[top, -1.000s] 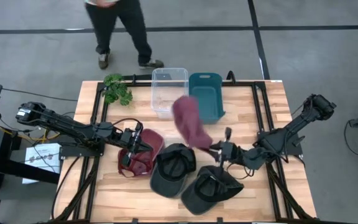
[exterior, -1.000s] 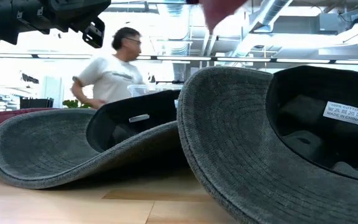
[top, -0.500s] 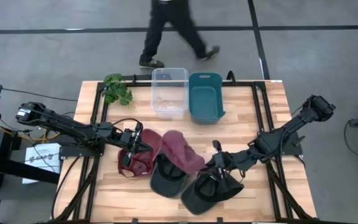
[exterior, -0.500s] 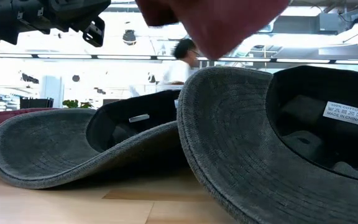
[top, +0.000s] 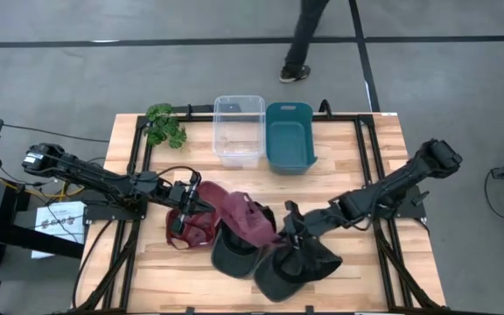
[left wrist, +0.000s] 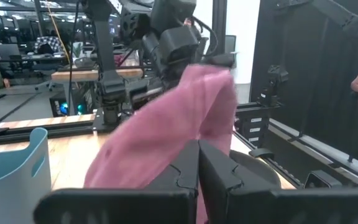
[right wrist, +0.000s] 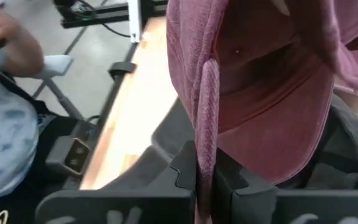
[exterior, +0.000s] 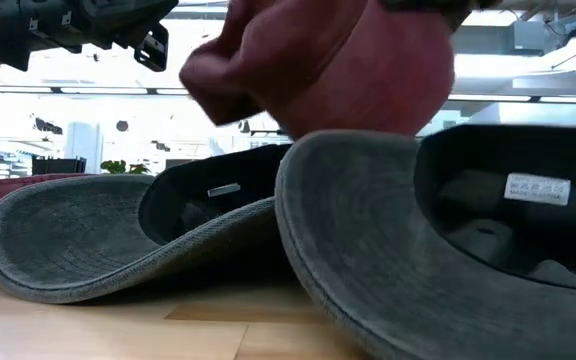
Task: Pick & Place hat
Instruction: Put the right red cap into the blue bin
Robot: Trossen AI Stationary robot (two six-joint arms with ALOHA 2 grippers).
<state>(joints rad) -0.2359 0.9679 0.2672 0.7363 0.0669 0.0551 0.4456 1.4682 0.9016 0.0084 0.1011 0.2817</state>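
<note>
- Your right gripper [top: 285, 229] is pinched on a fold of a maroon hat [top: 245, 214]; the fold runs between its fingers [right wrist: 182, 168] in the right wrist view.
- That hat hangs low over two dark grey hats [top: 297, 262] near the front of the table [top: 366, 175], probably brushing them.
- Your left gripper [top: 185, 206] is closed and holds nothing, poised above a second maroon hat [top: 195, 229].
- Clear bin [top: 239, 129] and teal bin [top: 289, 136] sit side by side at the back.

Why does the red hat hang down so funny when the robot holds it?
Probably because it's soft cloth: the red hat droops and folds below the right gripper, pinched only by a fold. It likely weighs little and would flop, not roll.
</note>
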